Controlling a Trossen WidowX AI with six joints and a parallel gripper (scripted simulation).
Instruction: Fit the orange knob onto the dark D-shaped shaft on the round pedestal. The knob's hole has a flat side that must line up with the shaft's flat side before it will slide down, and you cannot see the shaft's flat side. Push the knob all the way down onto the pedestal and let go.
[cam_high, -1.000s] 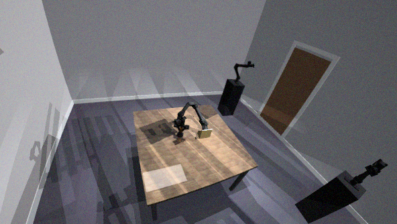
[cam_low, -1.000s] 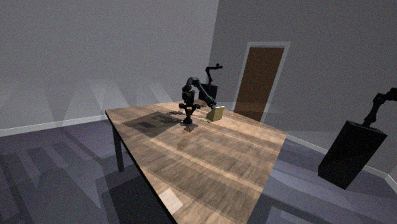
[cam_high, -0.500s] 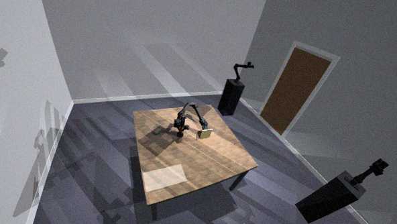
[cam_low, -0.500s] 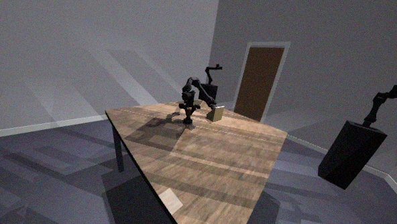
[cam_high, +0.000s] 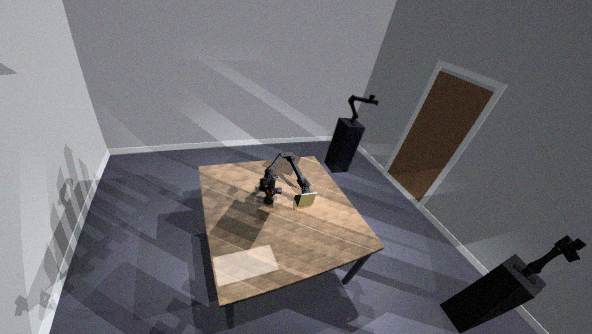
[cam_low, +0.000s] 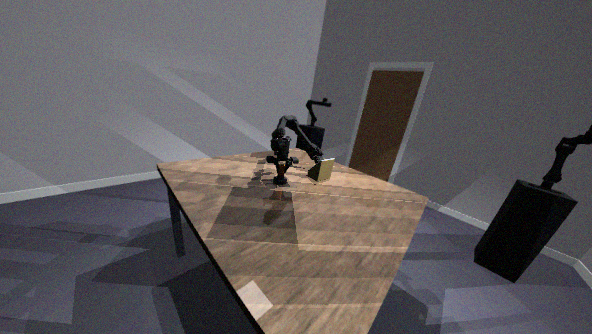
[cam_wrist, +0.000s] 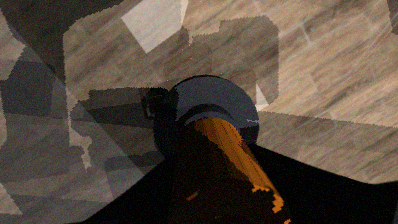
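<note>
Orange knob (cam_high: 270, 193) (cam_low: 281, 167) (cam_wrist: 225, 140), elongated, pinched in the black two-finger end effector (cam_high: 270, 192) (cam_low: 282, 167) (cam_wrist: 212, 156). Knob is above the dark round pedestal (cam_high: 269, 202) (cam_low: 280, 181) (cam_wrist: 220, 95) on the brown wood-grain counter (cam_high: 310, 235) (cam_low: 350, 225) (cam_wrist: 340, 60). Long axis near upright in exterior view, lower end pointing to 6 o'clock at the pedestal. Wrist view: axis slants, far end toward 11 o'clock, overlapping the grey disc; near end runs off toward 5 o'clock. Flat side of hole hidden; can't tell if seated on the shaft. Pale yellow-faced block (cam_high: 305, 200) (cam_low: 325, 170) at 3 o'clock from pedestal in top view, well apart. White flat rectangle (cam_high: 245, 265) (cam_low: 255, 300) (cam_wrist: 155, 22) at 7 o'clock there, near the counter's edge.
</note>
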